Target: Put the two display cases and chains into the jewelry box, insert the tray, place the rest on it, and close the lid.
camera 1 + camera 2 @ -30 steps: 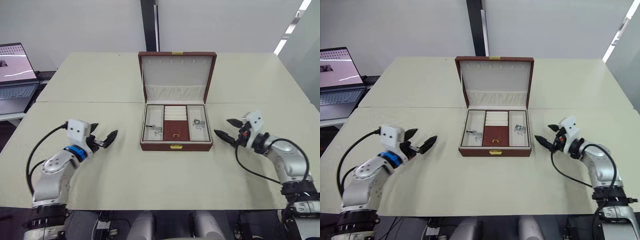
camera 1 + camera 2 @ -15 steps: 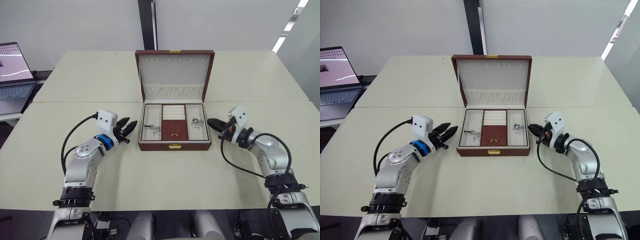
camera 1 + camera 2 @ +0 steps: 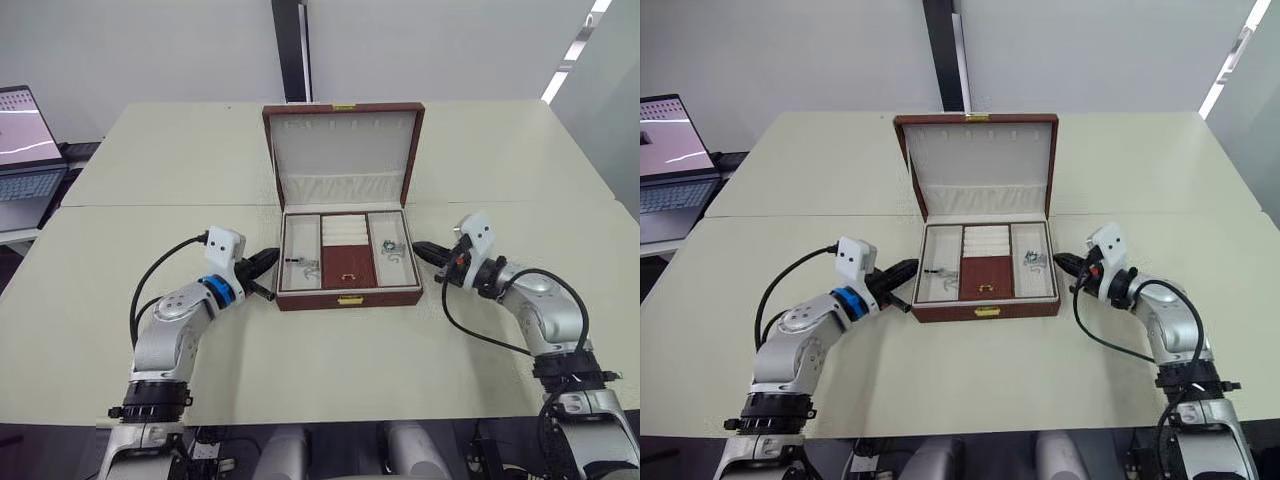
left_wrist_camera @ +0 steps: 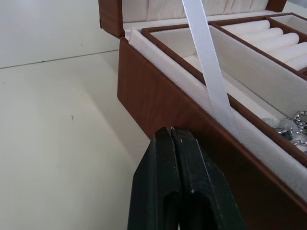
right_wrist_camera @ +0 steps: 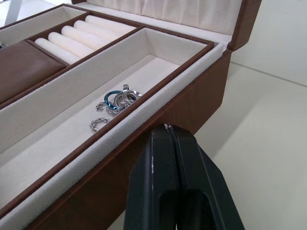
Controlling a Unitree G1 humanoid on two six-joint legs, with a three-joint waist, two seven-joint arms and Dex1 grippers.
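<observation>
Both grippers have closed in on the jewelry box (image 3: 344, 255) since a second ago, when they hung well apart from it with fingers spread; now each sits at a side wall of the box. The box stands open on the table (image 3: 300, 350), lid (image 3: 343, 150) upright behind it, tray (image 3: 985, 262) already seated, with chains (image 5: 112, 103) in its right compartment, a small silver heap in the left one, and a small gold pull on the brown centre pad. A white ribbon (image 4: 206, 57) runs up from the box's left edge to the lid. The left gripper (image 3: 266, 262) has its fingers clenched together, empty, tips just at the left wall below the ribbon; the right gripper (image 3: 425, 249) is likewise pinched closed on nothing, tips just at the right wall. The remaining step looks to be closing the lid. To do it well, both grippers should probably rise to the lid's top edge and push it forward evenly, keeping the ribbon tucked inside and the box from sliding.
</observation>
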